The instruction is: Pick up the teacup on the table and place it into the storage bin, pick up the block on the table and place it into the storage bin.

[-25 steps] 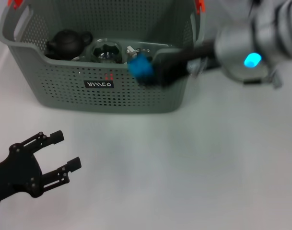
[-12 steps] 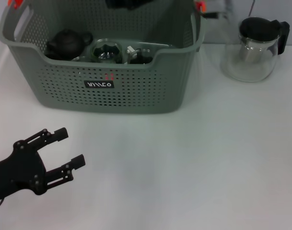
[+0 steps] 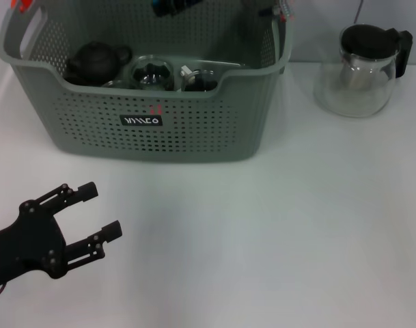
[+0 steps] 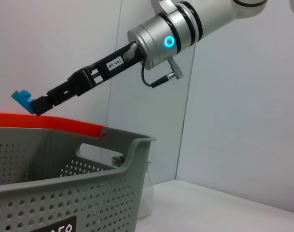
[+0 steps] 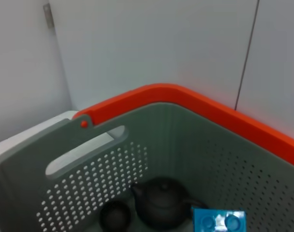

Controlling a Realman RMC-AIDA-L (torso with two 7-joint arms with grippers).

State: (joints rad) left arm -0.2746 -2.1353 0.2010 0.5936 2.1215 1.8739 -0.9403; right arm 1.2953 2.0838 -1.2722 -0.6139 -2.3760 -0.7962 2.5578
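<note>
In the head view, the storage bin (image 3: 153,96) is seen at the 11 o'clock part of the table (image 3: 296,225), its black label facing the camera. Inside it, a dark teapot (image 3: 95,61) lies toward 9 o'clock, with a teacup (image 3: 153,72) just beside it and a further small vessel (image 3: 199,78) next along the near wall. A glass pitcher (image 3: 361,68) with a black lid stands apart from the bin at 2 o'clock. The left gripper (image 3: 91,222) is seen at 8 o'clock, low over the bare table, its two fingers spread wide with nothing between them. Only a dark sliver of the right gripper (image 3: 173,7) is caught at 12 o'clock above the bin.

In the left wrist view, the right arm (image 4: 171,36) is shown reaching over the bin from 1 o'clock. The right gripper (image 4: 38,104) is closed on the blue block (image 4: 22,99), which is held in the air above the orange rim (image 4: 50,123) at 9 o'clock.

In the right wrist view, the bin's interior is looked down into. The block (image 5: 219,220) is seen at 5 o'clock, above the bin floor, with the teapot (image 5: 161,203) just beside it at 6 o'clock and a small dark cup (image 5: 115,215) toward 7 o'clock. The gripping fingers themselves are not shown here.
</note>
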